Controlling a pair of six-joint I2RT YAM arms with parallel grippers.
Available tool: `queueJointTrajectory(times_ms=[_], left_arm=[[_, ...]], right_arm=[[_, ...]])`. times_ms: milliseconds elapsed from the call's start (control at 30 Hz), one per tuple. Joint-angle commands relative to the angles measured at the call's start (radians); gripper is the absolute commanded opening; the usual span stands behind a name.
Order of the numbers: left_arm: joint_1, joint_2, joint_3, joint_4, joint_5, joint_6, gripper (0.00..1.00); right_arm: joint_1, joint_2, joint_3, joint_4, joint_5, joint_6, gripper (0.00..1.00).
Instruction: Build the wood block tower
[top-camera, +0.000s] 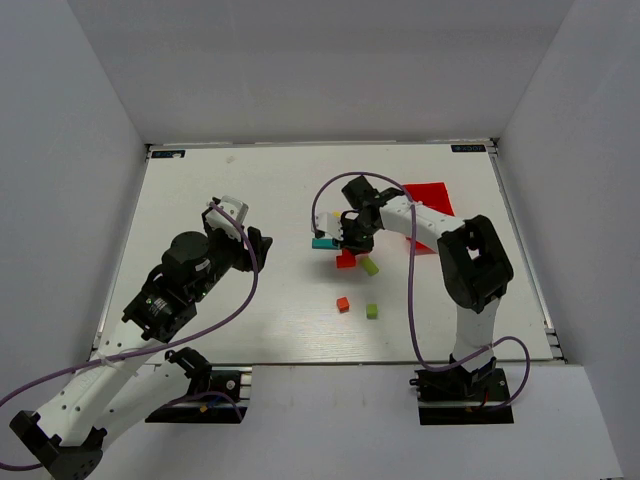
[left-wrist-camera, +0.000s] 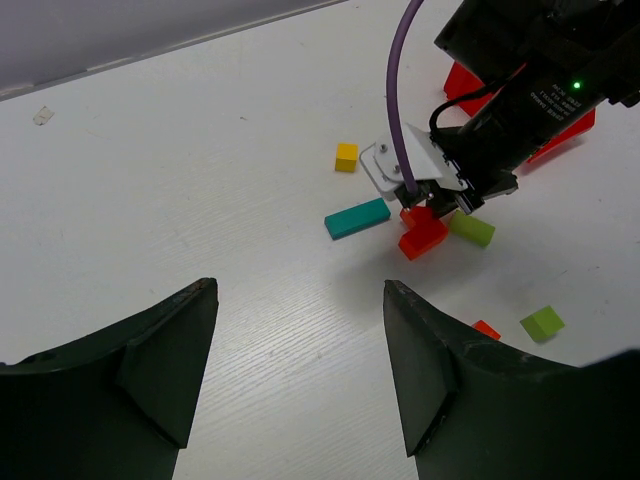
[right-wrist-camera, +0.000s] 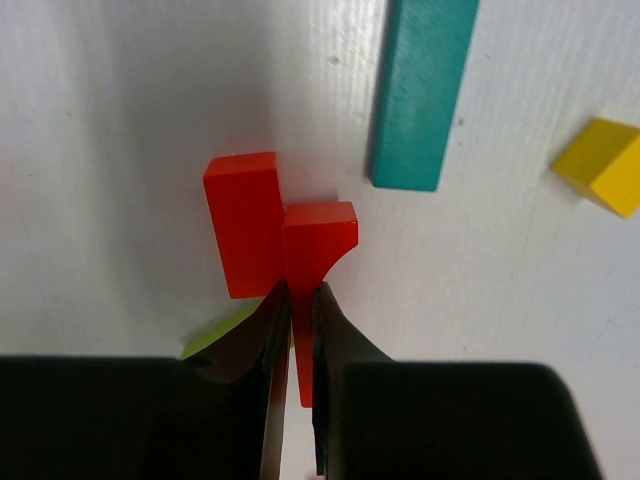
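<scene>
Red wood is being pinched between the fingers of the right gripper (right-wrist-camera: 300, 295): a thin red piece (right-wrist-camera: 320, 235) with one curved side is being clamped by jaws drawn nearly together. Its free end is being shown right against the long side of a red bar (right-wrist-camera: 242, 225), which is being seen flat on the white table (right-wrist-camera: 120, 120). Whether the held piece is being rested on the table or held just above it cannot be told. Part of a lime-green block (right-wrist-camera: 222, 335) is being hidden behind one finger, just beside the red bar. A teal bar (right-wrist-camera: 420, 90) is being seen flat just beyond the red pair and apart from it, with a yellow cube (right-wrist-camera: 603, 165) off to its side. From overhead, the wood blocks are being seen as a loose cluster right of the table's middle. An orange-red cube (top-camera: 343, 304) and a lime-green cube (top-camera: 372, 311) are being seen nearer the arm bases, well apart from that cluster. A red bin (top-camera: 435, 192) is being partly covered by the right arm. The left gripper (left-wrist-camera: 300, 290) is being held over the table's left half, jaws wide apart and nothing gripped, and is being pointed toward the cluster.
</scene>
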Motion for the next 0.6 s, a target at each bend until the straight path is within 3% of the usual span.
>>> queueJointTrajectory(times_ms=[0, 567], left_arm=[[0.004, -0.003, -0.003, 0.001, 0.000, 0.006, 0.77], [0.004, -0.003, -0.003, 0.001, 0.000, 0.006, 0.77]], right_arm=[[0.026, -0.031, -0.011, -0.085, -0.038, -0.045, 0.00], [0.043, -0.037, 0.051, -0.211, -0.150, -0.078, 0.00]])
